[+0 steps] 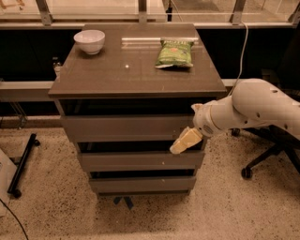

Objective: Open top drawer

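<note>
Speckled floor [243, 211] lying pale in dim light. Window frames [140, 7] running behind grey cabinet [136, 75]. Black chair [264, 161] standing right. Gripper [186, 140] hanging at cabinet's front.

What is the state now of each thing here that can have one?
top drawer: looks shut.
middle drawer: shut.
bottom drawer: shut.
bowl: upright.
chip bag: lying flat.
gripper: at the top drawer's lower right edge.
</note>
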`<action>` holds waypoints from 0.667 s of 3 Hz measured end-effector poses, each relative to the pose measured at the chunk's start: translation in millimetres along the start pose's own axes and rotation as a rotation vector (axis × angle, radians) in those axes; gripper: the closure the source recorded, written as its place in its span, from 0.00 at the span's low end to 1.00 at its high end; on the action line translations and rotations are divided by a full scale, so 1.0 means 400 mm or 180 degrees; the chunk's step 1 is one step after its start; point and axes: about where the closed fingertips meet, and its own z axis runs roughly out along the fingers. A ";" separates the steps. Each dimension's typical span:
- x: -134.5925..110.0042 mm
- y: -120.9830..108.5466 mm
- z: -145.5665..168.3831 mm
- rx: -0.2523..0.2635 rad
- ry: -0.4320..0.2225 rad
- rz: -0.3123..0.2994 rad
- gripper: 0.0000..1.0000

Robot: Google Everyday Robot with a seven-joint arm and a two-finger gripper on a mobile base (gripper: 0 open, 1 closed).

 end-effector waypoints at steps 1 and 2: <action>0.028 -0.043 0.055 -0.0021 -0.0052 0.0161 0.00; 0.049 -0.093 0.101 -0.0047 -0.0137 0.0319 0.00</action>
